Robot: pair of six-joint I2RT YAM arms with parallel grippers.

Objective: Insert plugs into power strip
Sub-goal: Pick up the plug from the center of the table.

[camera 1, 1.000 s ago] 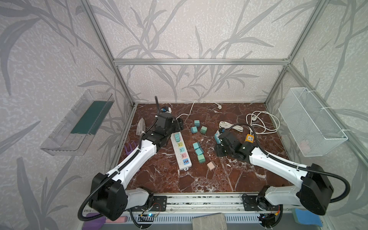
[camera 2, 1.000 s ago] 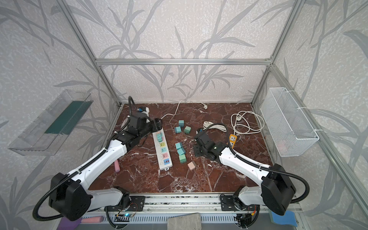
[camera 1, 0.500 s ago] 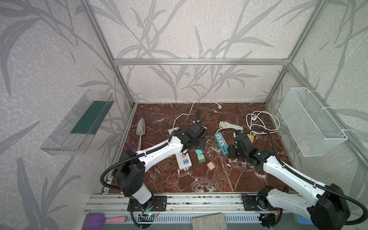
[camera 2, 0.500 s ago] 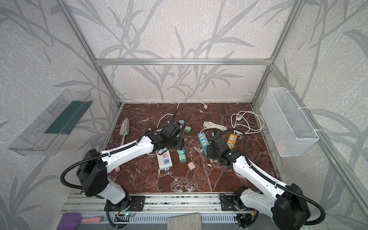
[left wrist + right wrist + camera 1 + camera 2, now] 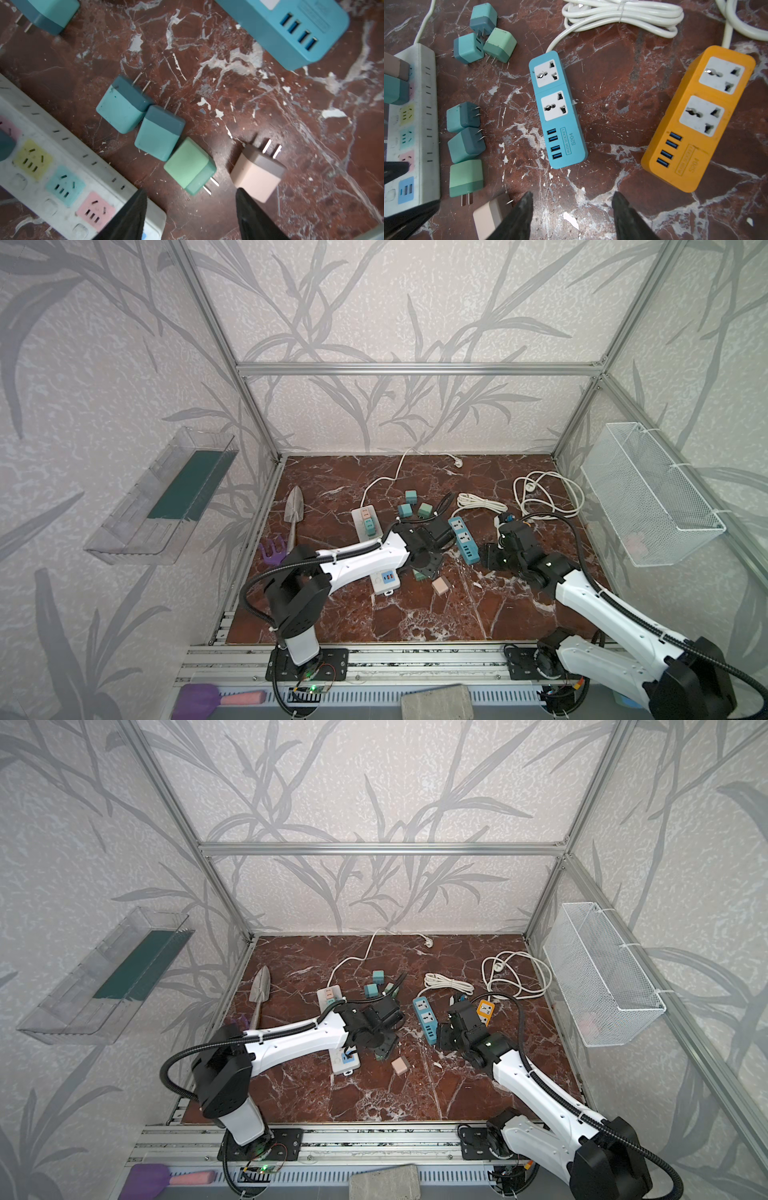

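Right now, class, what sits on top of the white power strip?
On the white power strip, a pale pink plug and a teal plug stand in the end sockets. The yellow, teal and pink sockets show empty. In both top views the left arm covers the strip's middle.
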